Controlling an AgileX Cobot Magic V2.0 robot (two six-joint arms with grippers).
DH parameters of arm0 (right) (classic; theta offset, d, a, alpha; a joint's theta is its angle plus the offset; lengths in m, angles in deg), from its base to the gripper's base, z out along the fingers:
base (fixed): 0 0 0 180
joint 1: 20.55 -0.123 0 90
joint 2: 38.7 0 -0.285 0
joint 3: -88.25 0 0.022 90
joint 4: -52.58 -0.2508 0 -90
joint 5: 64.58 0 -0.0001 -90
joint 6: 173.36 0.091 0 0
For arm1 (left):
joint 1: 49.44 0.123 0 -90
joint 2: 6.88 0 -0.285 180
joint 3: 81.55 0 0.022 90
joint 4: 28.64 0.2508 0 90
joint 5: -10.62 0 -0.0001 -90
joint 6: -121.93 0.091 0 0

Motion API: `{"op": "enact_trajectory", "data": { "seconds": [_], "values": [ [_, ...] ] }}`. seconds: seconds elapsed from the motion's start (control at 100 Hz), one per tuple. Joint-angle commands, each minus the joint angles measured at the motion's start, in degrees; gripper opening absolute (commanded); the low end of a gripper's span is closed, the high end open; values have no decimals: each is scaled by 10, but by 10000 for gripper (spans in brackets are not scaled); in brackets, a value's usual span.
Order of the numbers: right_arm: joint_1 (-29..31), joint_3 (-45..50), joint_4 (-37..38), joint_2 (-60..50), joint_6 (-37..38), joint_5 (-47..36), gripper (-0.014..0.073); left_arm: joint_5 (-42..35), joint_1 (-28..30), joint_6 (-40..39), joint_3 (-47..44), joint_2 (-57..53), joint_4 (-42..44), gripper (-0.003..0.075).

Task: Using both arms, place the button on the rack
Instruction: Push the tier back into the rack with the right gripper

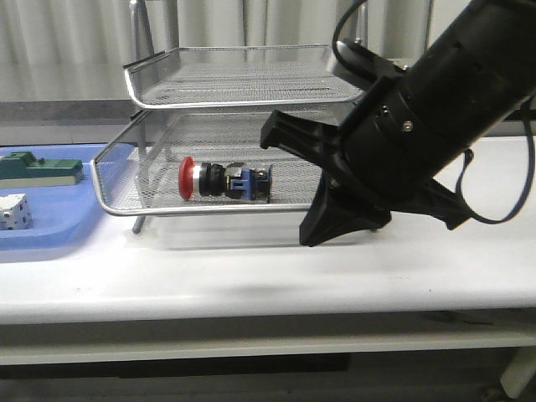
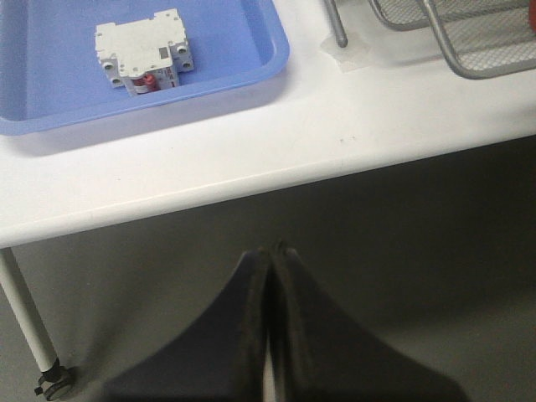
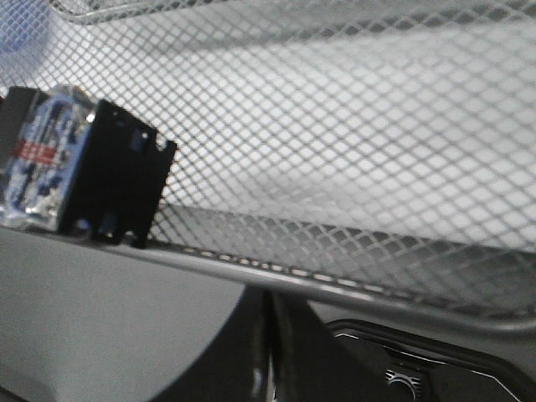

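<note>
Red-capped button (image 1: 224, 181) is laid on its side in the rack (image 1: 239, 84) lower tier; both grippers are closed, empty; tier could be knocked by the near right gripper (image 1: 322, 188).

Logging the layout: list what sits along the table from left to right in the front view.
White block → green block, both in the blue tray → button in the rack → right hand.
</note>
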Motion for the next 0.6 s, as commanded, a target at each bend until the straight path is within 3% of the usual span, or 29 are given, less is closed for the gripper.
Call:
{"op": "enact_trajectory", "data": {
  "seconds": [0.0, 0.59],
  "values": [
    [1, -40, -6, -2, -12, -28, -69, -38, 4, -8, 16, 0, 0, -15],
    [39, -198, 6, 91, -57, -34, -69, -38, 4, -8, 16, 0, 0, -15]
  ]
}}
